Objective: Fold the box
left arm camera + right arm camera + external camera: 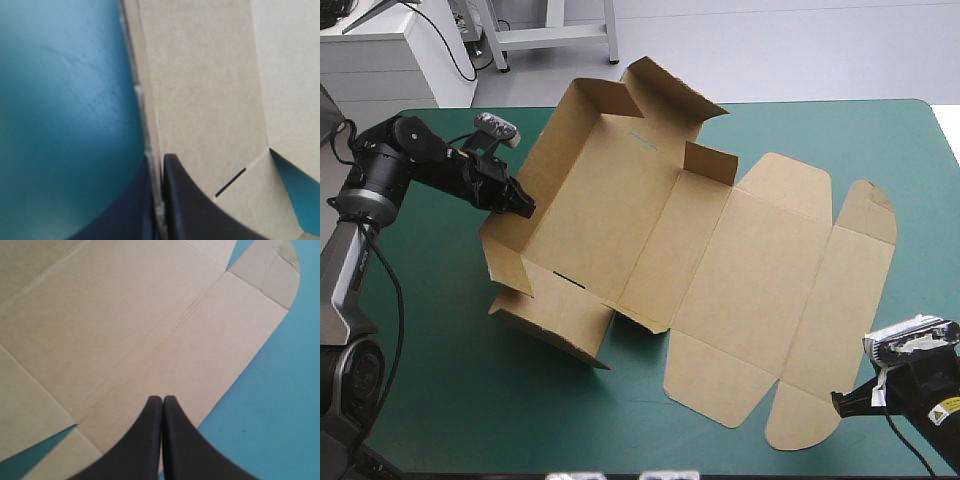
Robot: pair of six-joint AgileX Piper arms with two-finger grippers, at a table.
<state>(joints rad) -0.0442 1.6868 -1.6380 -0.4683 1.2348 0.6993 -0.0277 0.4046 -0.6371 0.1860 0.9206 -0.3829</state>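
brown cut-cardboard box [650, 230], left walls raised, lid flat on teal-green cover [440, 390]; left black-finned gripper [526, 206] pinches a wall edge; right gripper [162, 400], arm cut off, closed, empty.

The table [790, 130] has a teal-green cover [450, 400], rounded at the far right corner. Only 1 thing lies on it: the box [740, 280], a cut sheet of brown board spread across the middle. Toward the table's right edge the sheet lies flat on the cover, its rounded flaps reaching near the front right corner. Toward the left, walls stand up from it. Bare cover shows along the front and the left.
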